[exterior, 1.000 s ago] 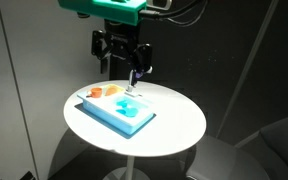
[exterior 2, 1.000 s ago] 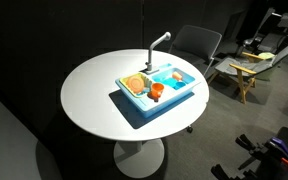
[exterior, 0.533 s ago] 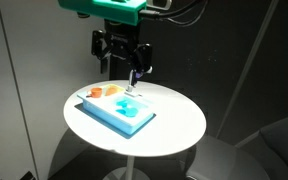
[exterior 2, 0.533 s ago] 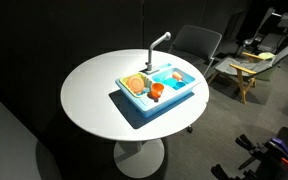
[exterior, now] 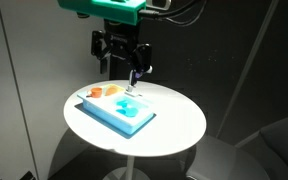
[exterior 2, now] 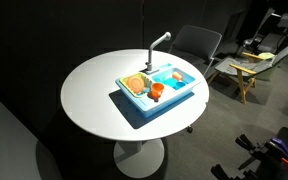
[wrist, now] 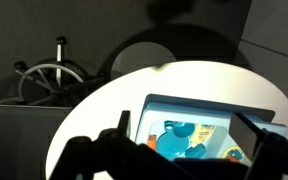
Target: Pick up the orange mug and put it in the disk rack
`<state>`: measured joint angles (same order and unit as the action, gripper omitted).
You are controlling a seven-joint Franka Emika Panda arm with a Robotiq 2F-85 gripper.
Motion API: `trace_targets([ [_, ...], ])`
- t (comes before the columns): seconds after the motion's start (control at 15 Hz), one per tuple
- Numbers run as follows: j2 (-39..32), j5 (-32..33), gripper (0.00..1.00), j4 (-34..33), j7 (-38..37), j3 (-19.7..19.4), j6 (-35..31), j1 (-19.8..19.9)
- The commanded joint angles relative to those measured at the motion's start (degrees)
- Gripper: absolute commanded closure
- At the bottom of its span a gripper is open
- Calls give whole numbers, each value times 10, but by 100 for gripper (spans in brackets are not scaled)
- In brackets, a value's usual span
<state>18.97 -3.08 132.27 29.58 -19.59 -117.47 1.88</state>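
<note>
Tiny glossy orange plastic mug [exterior 2: 157, 91] sits on the ledge of the rectangular light blue plastic sink unit [exterior 2: 176, 101], beside its pale flat disk rack [exterior 2: 125, 91], off-centre on the smooth round white table [exterior 2: 89, 110], twd the far edge. Black gripper [exterior: 122, 64] hangs above; its fingers spread, empty

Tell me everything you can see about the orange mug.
The orange mug is tiny, bright orange and looks like plastic. It seems to stand upright on the ledge of the light blue toy sink, near its front edge, right beside a round tan plate. Its handle is small but can be made out. Nothing grips it: the gripper hangs open well above it, not touching.
</note>
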Motion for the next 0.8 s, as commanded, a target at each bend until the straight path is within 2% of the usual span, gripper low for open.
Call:
trace_targets([
  [0.0,-9,-12,0,-8,6,17,-3,13],
  [0.4,-28,-13,0,-15,7,46,-26,1],
  [0.73,-61,-15,0,-24,6,71,-85,-7],
])
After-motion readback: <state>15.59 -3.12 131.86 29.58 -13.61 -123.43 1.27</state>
